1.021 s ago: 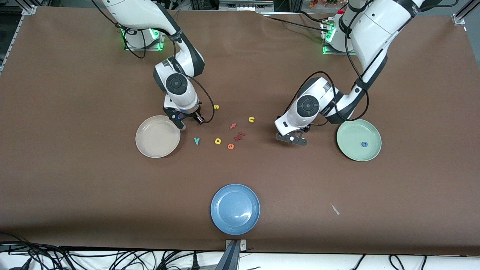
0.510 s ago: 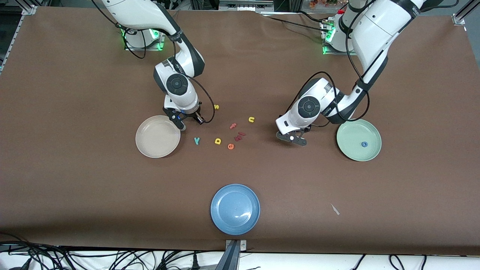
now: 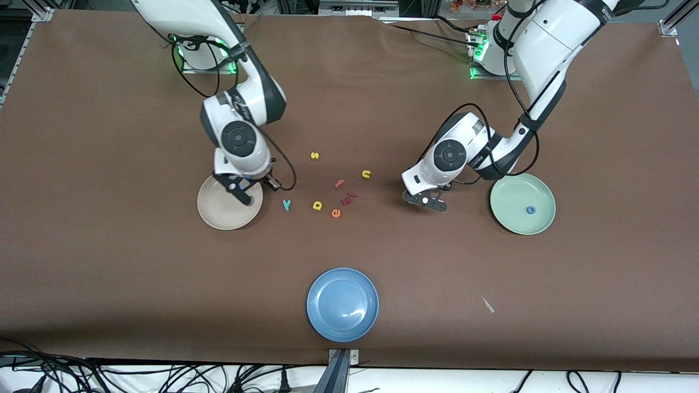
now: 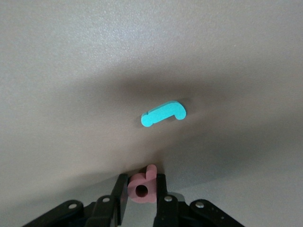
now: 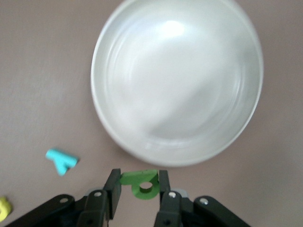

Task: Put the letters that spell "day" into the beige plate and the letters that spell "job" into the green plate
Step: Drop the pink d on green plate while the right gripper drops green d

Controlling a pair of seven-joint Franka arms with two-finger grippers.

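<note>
The right pincer (image 5: 138, 189) grips the dark green "a" (image 5: 141, 183) between its fingers and hangs over the edge of the beige plate (image 3: 221, 213) toward the middle of the worktop (image 3: 109, 273); the plate itself holds no letter yet; the left pincer (image 4: 142, 194) is clamped on the red-pink "b" (image 4: 143, 186), low over the worktop between the letter cluster and the green plate (image 3: 513, 218), with the teal "j" (image 4: 164, 113) lying flat just beside it; the blue "o" (image 3: 529, 209) already sits in the green plate

The teal "y" (image 3: 286, 204) and yellow "d" (image 3: 317, 206) lie on the worktop just beside the beige plate, toward the middle; the yellow "s" (image 3: 314, 155), yellow "n" (image 3: 366, 174), pink "f" (image 3: 339, 183) and orange "e" (image 3: 336, 213) are nearby strays; the blue plate (image 3: 342, 304) sits near the worktop's front edge

Risks, as I judge them: the "a" is released while the pincer is over the rim, so it tips off onto the worktop instead of into the plate; the foam "b" looks pinched near its edge and may twist or slip out on the way to the green plate; the left pincer, lifting, could nudge the "j" out of easy reach; later a stray yellow letter could be taken for the "d"
</note>
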